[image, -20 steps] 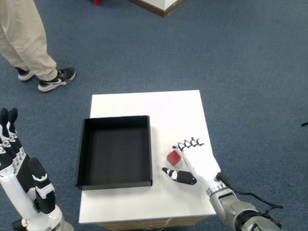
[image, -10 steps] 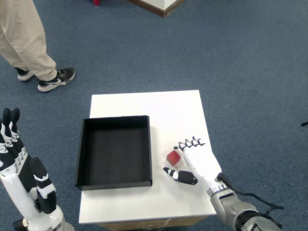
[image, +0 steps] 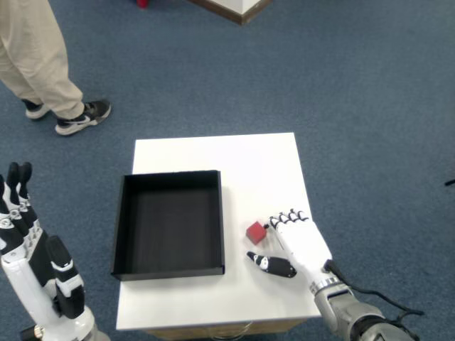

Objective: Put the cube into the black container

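Note:
A small red cube lies on the white table, a little right of the black container, which is an open square tray with nothing in it. My right hand rests on the table just right of the cube, its back up. Its curled fingers are close beside the cube's right side, and the black-tipped thumb points left below the cube. The cube lies in the gap between them, and the hand is open and not holding it.
My left hand is raised off the table at the lower left, fingers straight. A person's legs and shoes stand on the blue carpet at the upper left. The table's near edge lies just below my right wrist.
My right hand has slid slightly right and toward the near edge, drawing back a little from the cube. The cube and container have not moved.

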Controlling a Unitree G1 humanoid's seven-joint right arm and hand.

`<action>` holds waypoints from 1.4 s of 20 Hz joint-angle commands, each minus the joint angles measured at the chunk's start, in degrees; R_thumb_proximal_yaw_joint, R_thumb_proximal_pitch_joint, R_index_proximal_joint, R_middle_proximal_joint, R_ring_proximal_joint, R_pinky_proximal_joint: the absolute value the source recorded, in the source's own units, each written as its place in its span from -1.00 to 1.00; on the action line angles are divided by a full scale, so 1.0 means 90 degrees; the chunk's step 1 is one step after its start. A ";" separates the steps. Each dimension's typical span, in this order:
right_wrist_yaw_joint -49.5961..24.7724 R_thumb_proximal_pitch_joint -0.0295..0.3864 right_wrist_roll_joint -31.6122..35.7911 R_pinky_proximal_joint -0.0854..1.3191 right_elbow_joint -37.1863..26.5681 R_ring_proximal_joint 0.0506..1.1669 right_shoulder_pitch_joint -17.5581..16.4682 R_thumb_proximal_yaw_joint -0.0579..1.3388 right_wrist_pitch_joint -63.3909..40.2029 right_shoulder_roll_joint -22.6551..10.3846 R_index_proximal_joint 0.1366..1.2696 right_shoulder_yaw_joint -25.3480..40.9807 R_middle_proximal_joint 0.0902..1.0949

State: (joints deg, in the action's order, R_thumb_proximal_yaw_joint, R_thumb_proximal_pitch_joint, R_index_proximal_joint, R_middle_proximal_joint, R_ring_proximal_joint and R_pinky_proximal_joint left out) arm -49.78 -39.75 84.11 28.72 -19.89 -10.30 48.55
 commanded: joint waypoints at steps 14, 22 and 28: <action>-0.0487 -0.59 0.0125 -0.59 -0.0388 -0.53 0.0142 -0.01 -0.0304 -0.0031 0.09 -0.0193 -0.42; -0.0662 -0.63 0.0125 -0.56 -0.0429 -0.53 0.0152 -0.12 -0.0194 -0.0031 -0.01 -0.0160 -0.42; -0.0657 -0.72 0.0131 -0.55 -0.0491 -0.53 0.0158 -0.20 -0.0119 -0.0024 -0.07 -0.0106 -0.42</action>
State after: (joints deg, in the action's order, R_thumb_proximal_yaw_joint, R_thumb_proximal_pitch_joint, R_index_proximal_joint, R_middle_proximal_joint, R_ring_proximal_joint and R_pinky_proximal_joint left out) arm -52.80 -39.70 81.38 28.03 -21.06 -10.12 47.59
